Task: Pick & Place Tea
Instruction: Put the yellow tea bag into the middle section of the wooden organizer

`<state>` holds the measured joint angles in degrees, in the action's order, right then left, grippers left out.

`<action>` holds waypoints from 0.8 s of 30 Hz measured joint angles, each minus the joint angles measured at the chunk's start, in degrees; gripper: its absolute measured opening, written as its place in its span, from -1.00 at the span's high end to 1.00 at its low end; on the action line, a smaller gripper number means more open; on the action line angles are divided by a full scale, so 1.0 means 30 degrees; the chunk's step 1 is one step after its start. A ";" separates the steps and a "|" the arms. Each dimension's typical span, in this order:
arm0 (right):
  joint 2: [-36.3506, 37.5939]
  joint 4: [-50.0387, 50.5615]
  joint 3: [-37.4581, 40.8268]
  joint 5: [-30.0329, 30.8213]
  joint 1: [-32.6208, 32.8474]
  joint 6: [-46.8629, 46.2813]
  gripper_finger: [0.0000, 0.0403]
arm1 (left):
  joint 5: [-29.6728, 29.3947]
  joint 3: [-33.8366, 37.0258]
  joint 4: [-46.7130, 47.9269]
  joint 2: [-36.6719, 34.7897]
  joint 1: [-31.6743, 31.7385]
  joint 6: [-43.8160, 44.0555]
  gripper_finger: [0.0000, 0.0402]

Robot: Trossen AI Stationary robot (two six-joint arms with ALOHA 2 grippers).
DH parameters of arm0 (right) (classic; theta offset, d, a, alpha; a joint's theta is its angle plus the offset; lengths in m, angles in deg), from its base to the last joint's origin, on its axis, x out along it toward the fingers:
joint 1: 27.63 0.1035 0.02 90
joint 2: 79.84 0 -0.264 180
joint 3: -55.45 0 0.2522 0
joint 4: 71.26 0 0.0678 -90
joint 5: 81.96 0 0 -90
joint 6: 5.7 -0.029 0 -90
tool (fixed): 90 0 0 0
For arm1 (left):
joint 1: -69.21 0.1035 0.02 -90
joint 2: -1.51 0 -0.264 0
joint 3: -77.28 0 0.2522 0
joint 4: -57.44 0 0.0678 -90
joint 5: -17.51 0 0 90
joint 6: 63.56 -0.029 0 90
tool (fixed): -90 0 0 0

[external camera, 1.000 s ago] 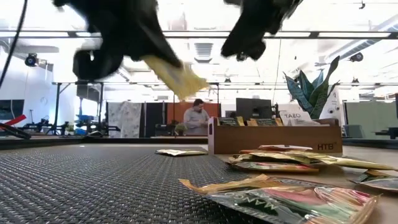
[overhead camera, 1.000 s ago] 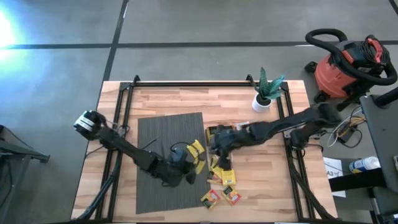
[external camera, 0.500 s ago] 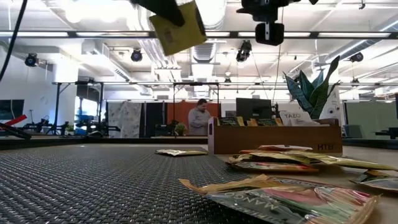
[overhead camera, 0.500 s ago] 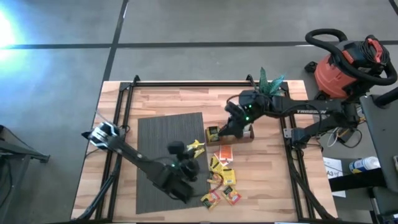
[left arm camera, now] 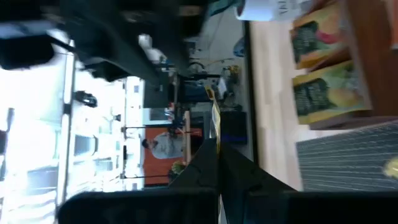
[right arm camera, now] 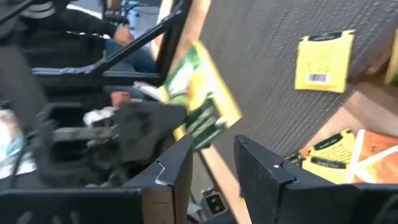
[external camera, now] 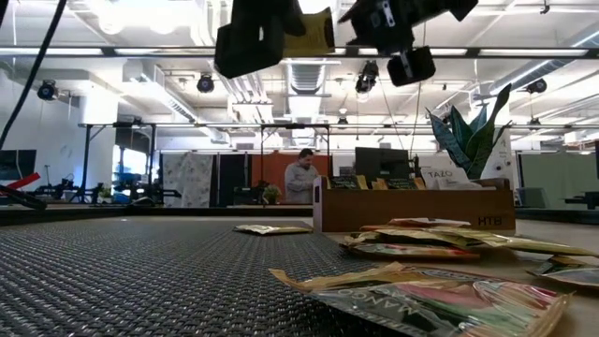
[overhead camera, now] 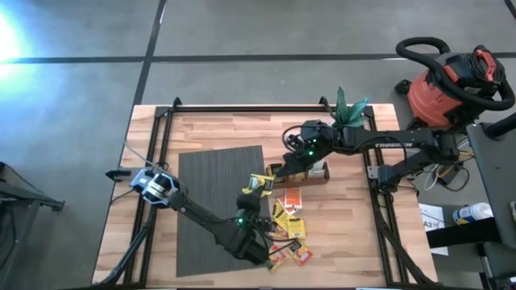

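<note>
Sachets [overhead camera: 289,228] right of mat [overhead camera: 218,181] — tray [overhead camera: 302,171] behind them

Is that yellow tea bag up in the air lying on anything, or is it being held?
Held. The left gripper is shut on the yellow sachet, lifted clear of the mat. The right gripper, its fingers apart, is close by.

left tool [overhead camera: 256,187]: clamped, raised | right tool [overhead camera: 278,170]: fingers parted, raised, close by

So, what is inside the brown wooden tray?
Tea sachets stand upright in the wooden tray, at least two yellow-green ones. From above, the right arm covers part of the tray, so its full content is hidden.
</note>
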<state>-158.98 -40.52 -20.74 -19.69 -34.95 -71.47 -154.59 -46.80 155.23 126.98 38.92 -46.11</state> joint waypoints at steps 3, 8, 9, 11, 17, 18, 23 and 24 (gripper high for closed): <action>-0.0549 -0.0527 0.0045 0.1415 0.0191 0.0334 0.40 | -0.0477 0.0023 0.0168 -0.0001 0.0233 0.0009 1.00; -0.0790 -0.2544 0.0182 0.3603 0.0352 -0.0533 0.33 | -0.0843 0.0313 0.0190 -0.0015 0.0878 0.0951 1.00; -0.0783 -0.2558 0.0182 0.3868 0.0352 -0.0550 0.31 | -0.0848 0.0356 0.0191 -0.0015 0.1009 0.1196 1.00; -0.0759 -0.2256 0.0210 0.4310 0.0352 -0.0569 0.26 | -0.0893 0.0424 0.0189 -0.0015 0.1247 0.1612 1.00; -0.0615 -0.1572 0.0283 0.5158 0.0352 -0.0443 0.09 | -0.1016 0.1017 0.0688 -0.0037 0.2021 0.2981 1.00; -0.0615 -0.1355 0.0289 0.5430 0.0347 -0.0465 0.06 | -0.1021 0.1145 0.0699 -0.0037 0.2161 0.3227 1.00; -0.0615 -0.1884 0.0313 0.6231 0.0159 -0.1250 -0.02 | -0.1162 0.1511 0.0703 -0.0037 0.2777 0.4303 1.00; -0.0615 -0.2102 0.0321 0.6244 0.0103 -0.1389 -0.03 | -0.1333 0.1523 0.0698 -0.0037 0.2888 0.4476 1.00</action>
<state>-160.83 -46.83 -19.78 -0.95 -34.64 -75.64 -158.58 -42.23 157.32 126.87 47.58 -32.68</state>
